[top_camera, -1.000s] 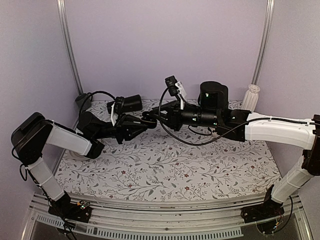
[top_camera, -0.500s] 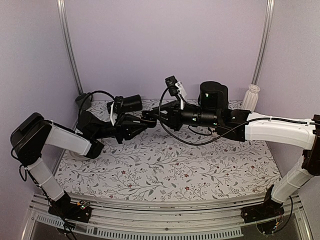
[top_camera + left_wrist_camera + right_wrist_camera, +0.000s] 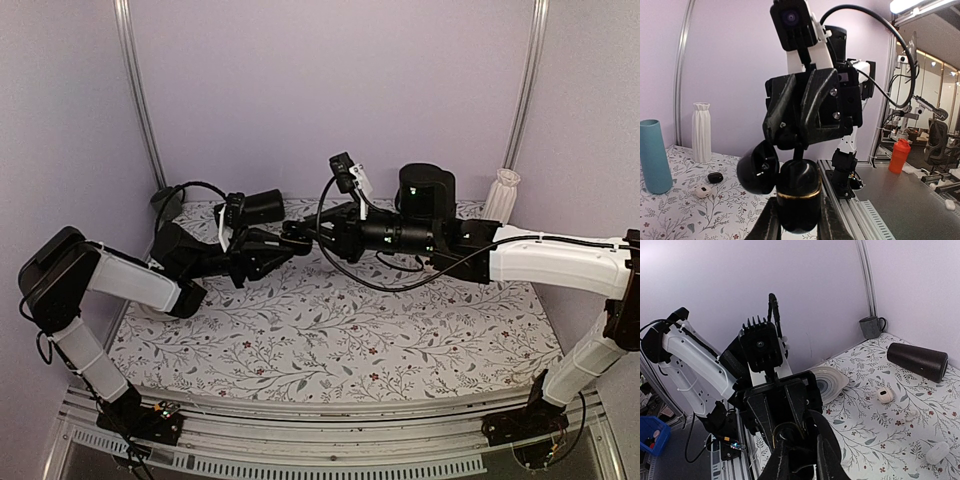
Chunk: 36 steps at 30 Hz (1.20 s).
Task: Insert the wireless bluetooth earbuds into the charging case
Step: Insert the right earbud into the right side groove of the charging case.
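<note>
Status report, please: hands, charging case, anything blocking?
Left hand clamped on charging case, held aloft, lid open. Right hand tips at its mouth; earbud not visible. Nothing between them.

White shells [image 3: 550,258], black joints [image 3: 425,190], probable screws [image 3: 833,92]

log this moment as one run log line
phase: midair alignment | left end effector: shut on small black rounded charging case, lid open | right end effector: tips at case opening, grip unclear
</note>
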{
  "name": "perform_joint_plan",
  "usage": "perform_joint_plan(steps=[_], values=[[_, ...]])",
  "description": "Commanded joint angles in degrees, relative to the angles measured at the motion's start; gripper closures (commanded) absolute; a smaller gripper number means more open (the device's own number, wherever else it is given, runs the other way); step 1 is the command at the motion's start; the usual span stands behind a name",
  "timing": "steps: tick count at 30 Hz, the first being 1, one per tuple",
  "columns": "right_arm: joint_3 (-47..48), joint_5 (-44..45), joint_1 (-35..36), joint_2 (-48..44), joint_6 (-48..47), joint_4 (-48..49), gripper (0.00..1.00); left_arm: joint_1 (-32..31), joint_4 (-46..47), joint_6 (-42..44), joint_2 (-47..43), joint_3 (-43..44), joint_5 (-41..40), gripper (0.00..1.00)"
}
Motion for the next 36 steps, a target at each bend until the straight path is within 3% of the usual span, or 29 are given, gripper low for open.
perform_joint_plan(steps=[1, 35, 36], values=[[-0.60, 0.13, 0.56, 1.29, 0.01, -3.25, 0.85, 0.18, 3.16, 0.67, -1.98, 0.04, -1.90, 1.00], [-0.54, 3.05, 1.04, 0.79, -1.27, -4.56, 0.82, 0.79, 2.98, 1.51, -2.52, -1.09, -3.11, 1.00], [-0.54, 3.12, 1.03, 0.72, -1.33, -4.57, 0.77, 0.81, 2.98, 1.60, -2.60, -1.10, -3.12, 1.00]])
